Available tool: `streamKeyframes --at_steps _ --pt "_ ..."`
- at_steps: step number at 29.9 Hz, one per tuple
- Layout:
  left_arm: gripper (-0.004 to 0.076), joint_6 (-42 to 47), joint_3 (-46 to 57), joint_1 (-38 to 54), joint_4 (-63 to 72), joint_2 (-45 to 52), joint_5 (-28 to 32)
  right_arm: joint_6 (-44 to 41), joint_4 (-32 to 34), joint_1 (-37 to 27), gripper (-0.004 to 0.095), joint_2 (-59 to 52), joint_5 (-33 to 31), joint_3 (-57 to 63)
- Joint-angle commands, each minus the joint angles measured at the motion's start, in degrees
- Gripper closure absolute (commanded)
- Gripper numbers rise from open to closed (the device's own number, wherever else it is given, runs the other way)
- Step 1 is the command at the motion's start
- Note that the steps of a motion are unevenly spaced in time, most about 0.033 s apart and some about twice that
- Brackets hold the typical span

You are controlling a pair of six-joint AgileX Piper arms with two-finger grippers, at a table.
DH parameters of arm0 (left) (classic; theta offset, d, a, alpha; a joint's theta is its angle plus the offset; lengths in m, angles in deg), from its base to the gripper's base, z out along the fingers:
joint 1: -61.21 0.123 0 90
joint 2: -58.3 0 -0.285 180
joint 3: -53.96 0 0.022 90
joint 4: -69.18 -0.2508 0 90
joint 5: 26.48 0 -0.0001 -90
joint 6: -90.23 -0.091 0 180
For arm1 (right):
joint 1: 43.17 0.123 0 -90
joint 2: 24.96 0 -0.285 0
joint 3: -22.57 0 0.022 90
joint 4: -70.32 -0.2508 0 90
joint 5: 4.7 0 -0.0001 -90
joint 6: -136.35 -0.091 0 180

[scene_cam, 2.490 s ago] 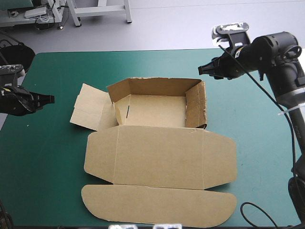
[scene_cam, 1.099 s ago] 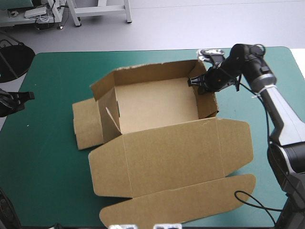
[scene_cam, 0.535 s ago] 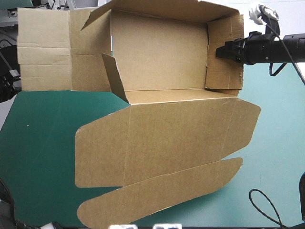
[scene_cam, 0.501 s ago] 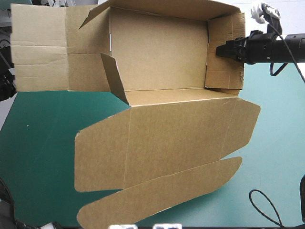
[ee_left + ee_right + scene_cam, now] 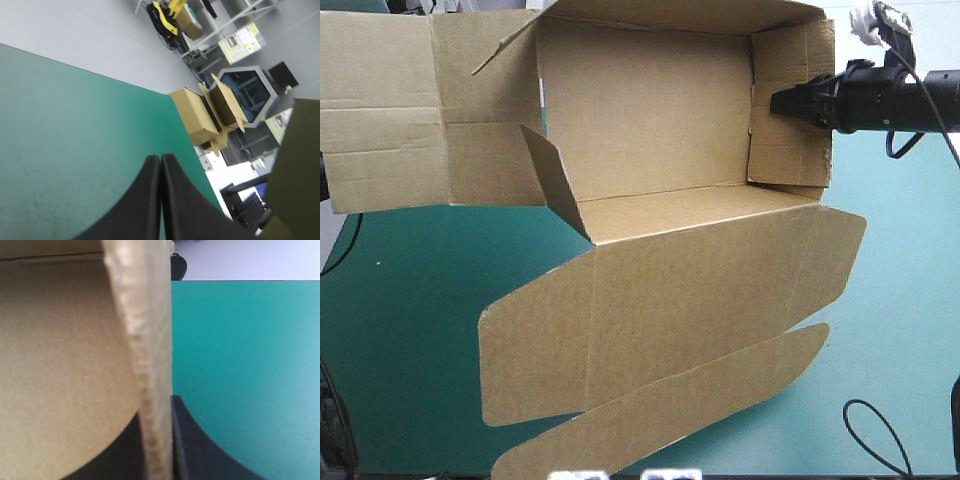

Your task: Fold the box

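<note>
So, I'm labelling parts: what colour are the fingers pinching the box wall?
Black fingers, best seen in the right wrist view.

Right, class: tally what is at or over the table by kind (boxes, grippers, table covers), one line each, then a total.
box: 1
grippers: 2 (left gripper, right gripper)
cover: 1
Total: 4

My table's teal-green cover (image 5: 410,300) fills the high view's lower left. Beyond its edge lies pale grey floor (image 5: 100,45), with 2 brown cartons (image 5: 194,117) on it.
</note>
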Motion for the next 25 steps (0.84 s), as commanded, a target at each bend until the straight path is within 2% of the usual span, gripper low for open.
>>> streamKeyframes --at_steps 1,12,19,25 --pt "0.0733 -1.3 -1.4 -3.4 7.5 4.9 -4.2 -0.3 -2.4 -0.1 0.0925 -2.1 0.1 -1.5" --pt "0.0733 -1.3 -1.4 -8.9 6.8 12.6 -4.2 -0.3 -0.9 -0.1 0.0924 -0.7 2.4 -1.5" --pt "0.0733 -1.3 -1.4 -9.9 6.8 14.3 -4.2 -0.1 -0.5 -0.1 0.0924 0.7 3.2 -1.5" --pt "0.0733 -1.2 -1.4 -9.9 6.8 14.3 -4.2 -0.1 2.2 2.9 0.0924 2.3 5.6 -1.4"
